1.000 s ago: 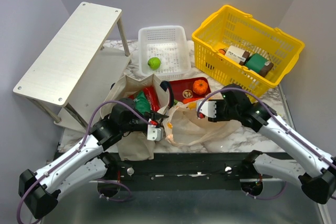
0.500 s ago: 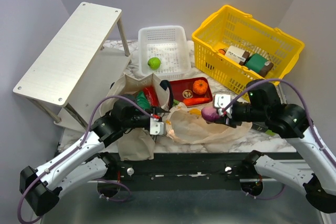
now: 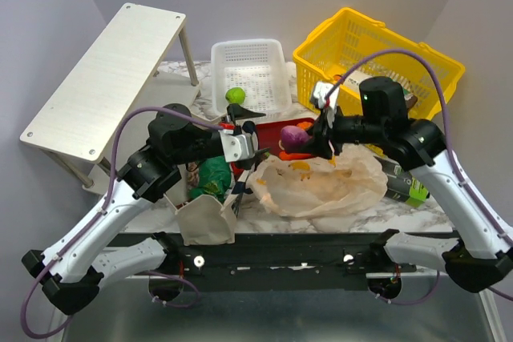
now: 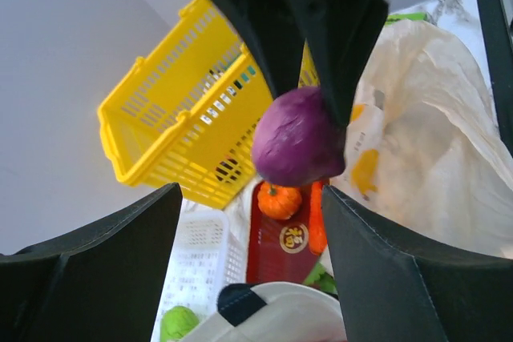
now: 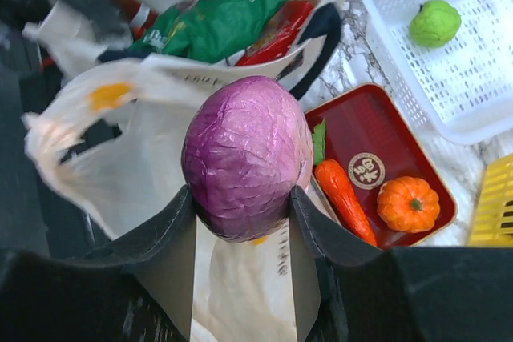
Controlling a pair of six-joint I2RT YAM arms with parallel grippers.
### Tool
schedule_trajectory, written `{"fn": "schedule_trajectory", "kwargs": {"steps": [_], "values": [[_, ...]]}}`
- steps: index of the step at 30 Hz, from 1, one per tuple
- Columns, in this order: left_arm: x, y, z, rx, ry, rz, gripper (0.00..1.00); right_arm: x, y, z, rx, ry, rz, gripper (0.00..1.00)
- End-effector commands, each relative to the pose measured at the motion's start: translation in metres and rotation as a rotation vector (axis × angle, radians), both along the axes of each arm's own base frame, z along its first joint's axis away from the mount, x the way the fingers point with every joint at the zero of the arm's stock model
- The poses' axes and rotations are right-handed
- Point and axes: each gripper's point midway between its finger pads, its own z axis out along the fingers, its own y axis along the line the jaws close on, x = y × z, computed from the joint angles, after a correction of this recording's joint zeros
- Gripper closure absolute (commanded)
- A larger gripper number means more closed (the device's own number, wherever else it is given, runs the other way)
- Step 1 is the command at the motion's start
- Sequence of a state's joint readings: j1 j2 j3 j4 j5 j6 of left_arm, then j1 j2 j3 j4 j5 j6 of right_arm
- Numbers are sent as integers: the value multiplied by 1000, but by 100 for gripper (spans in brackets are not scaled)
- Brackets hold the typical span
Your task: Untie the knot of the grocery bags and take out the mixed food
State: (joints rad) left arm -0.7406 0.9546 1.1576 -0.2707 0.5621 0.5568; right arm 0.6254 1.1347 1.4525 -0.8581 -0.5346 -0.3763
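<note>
My right gripper [image 3: 301, 137] [image 5: 243, 195] is shut on the purple onion [image 3: 293, 136] [image 5: 247, 162] [image 4: 298, 140] and holds it in the air above the peach-cream plastic bag [image 3: 321, 188] [image 5: 120, 166] [image 4: 433, 118]. The bag lies spread open on the table, and no knot shows on it. My left gripper [image 3: 252, 150] [image 4: 248, 195] is open and empty, raised over the canvas tote [image 3: 204, 220] [image 5: 200, 76] [image 4: 321, 314]. A green snack bag [image 3: 212, 175] [image 5: 216, 22] and red packets [image 5: 276, 34] lie in the tote. A small pumpkin [image 5: 409, 204] [image 4: 279, 200] and a carrot [image 5: 345, 196] rest on the red tray [image 5: 357, 122].
A green apple [image 3: 235, 95] [image 5: 435, 23] sits in the white basket [image 3: 264, 62]. The yellow basket [image 3: 353, 38] stands at the back right, a white shelf [image 3: 104, 78] at the left. A black-and-green box [image 3: 402, 183] lies at the plastic bag's right edge.
My right gripper has lifted the purple onion out of the plastic bag and carried it up and back. My left gripper has opened, let go of the bag and risen.
</note>
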Motion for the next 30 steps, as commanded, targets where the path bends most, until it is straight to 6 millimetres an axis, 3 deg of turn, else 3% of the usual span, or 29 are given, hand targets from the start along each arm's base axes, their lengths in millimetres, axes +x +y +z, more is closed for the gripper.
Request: {"fn": "schedule_trajectory", "kwargs": {"steps": [1,4,7,9,10,17,23,30], "values": [[7,2,17,18,-85,28,16,40,13,55,296,213,-170,86],[20,2,23,21,-148,83,15,54,17,69,371,294,-193,86],[27,-3,24,28,-160,87,14,53,25,89,430,329,-141,84],[32,-7,34,-27,-162,110,5,47,32,94,442,350,-73,84],[32,-14,35,-36,-162,109,1,45,33,94,443,357,-52,84],[55,-19,45,-60,-234,246,1,40,36,83,453,416,-35,84],[59,-28,43,-68,-240,244,2,35,34,80,458,429,-35,82],[54,-43,23,0,-270,186,7,30,33,80,467,454,-29,82]]}}
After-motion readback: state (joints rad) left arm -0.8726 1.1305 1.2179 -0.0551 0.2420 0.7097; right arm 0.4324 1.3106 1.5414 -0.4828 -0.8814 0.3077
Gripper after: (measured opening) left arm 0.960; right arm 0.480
